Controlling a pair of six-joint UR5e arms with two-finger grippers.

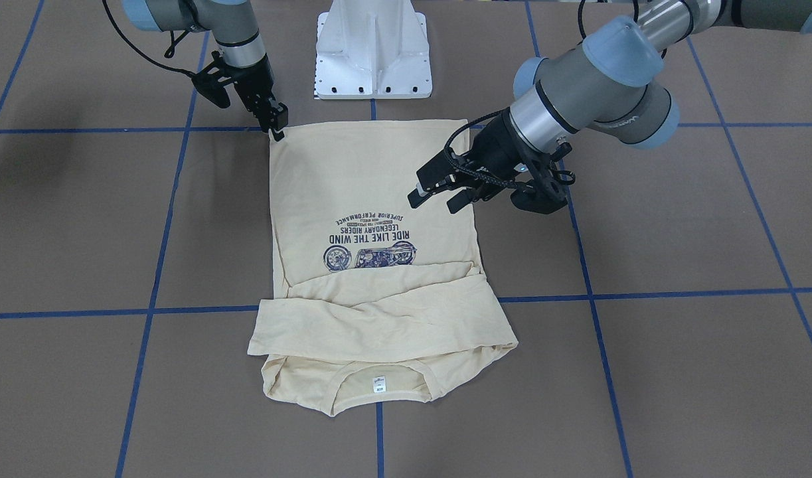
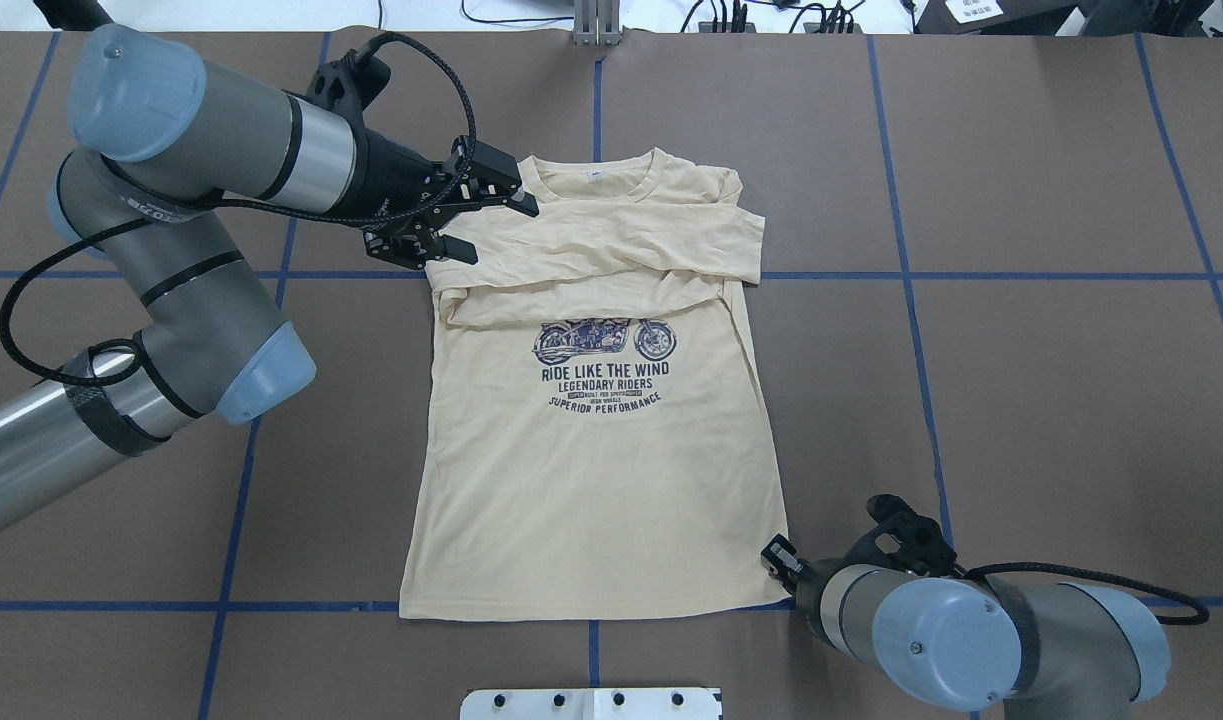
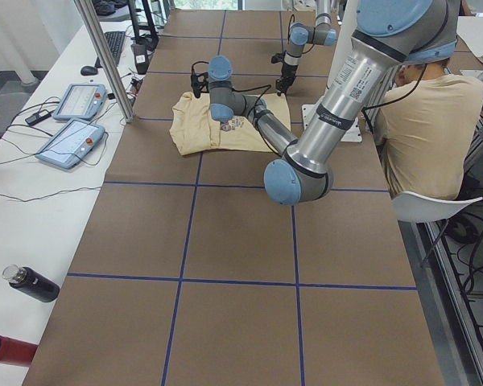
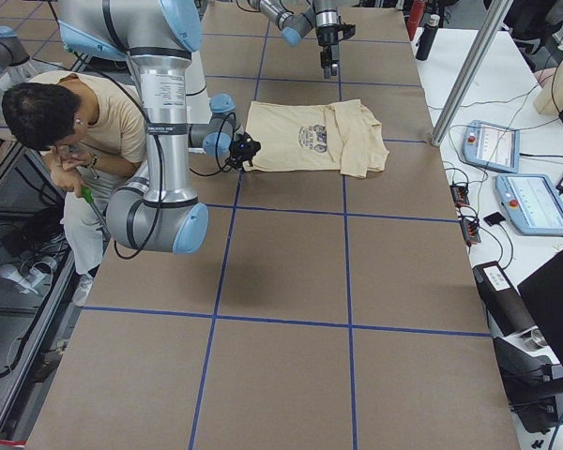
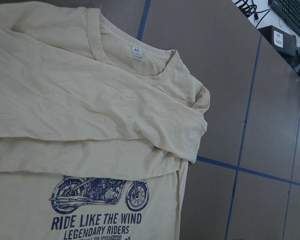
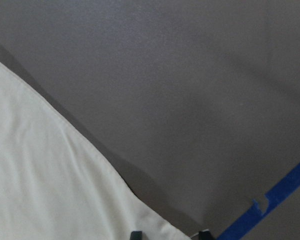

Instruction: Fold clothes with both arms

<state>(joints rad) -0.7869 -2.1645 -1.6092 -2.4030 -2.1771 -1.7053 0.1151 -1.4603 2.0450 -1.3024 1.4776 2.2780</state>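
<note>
Right end effector (image 1: 277, 131), parted, low at T-shirt (image 1: 372, 172) hem corner; left end effector (image 1: 435, 200) hovers parted.

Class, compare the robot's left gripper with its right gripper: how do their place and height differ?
The left gripper is over the T-shirt's collar end; the right gripper is at a hem corner. The left gripper hangs clear above the cloth; the right gripper is down at the table, tips straddling that corner. Both are black and open.
</note>
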